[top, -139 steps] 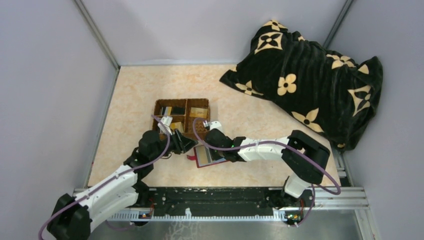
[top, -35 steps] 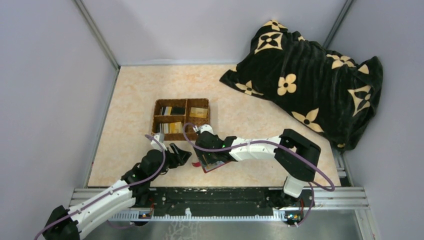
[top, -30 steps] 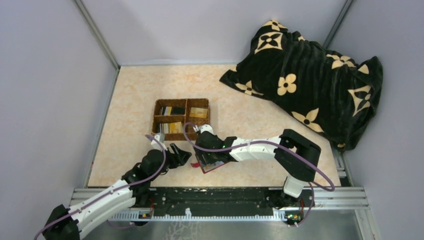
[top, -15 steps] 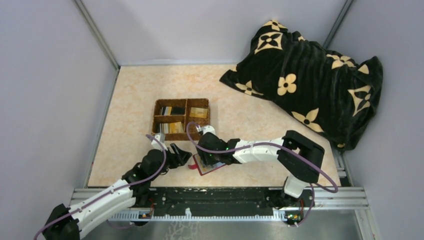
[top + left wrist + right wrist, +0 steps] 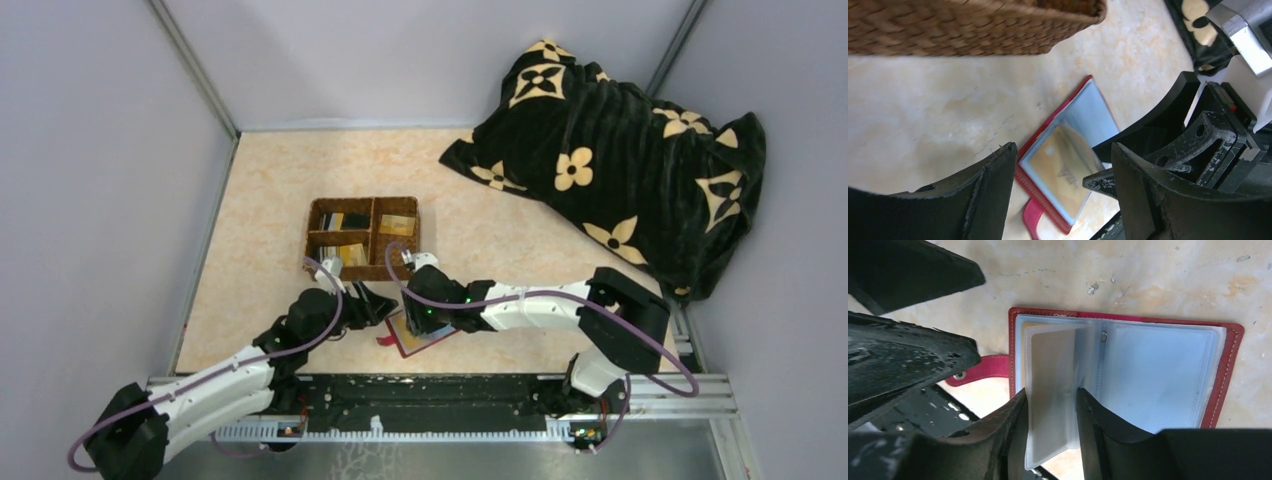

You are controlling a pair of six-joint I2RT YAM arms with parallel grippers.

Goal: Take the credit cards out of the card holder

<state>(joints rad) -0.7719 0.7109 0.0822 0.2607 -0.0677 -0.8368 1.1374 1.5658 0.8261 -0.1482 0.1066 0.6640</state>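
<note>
The red card holder [image 5: 412, 343] lies open on the table just in front of the basket, its snap tab [image 5: 980, 370] pointing left. My right gripper [image 5: 420, 318] is over it, its fingers closing on one raised clear pocket leaf [image 5: 1050, 390]. In the left wrist view the flat page beneath that leaf holds an orange-yellow credit card [image 5: 1063, 172] above the holder's red cover [image 5: 1058, 112]. My left gripper [image 5: 375, 303] is open and empty, its jaws standing either side of the raised leaf, apart from it. More credit cards [image 5: 340, 254] lie in the basket.
A brown wicker divided basket [image 5: 362, 205] stands behind the holder; its wall fills the top of the left wrist view [image 5: 973, 30]. A black flower-patterned blanket [image 5: 620, 160] is heaped at the back right. Grey walls close in the table, and a metal rail runs along its near edge.
My left gripper has moved lower, close to the card holder. My right gripper has shifted slightly nearer.
</note>
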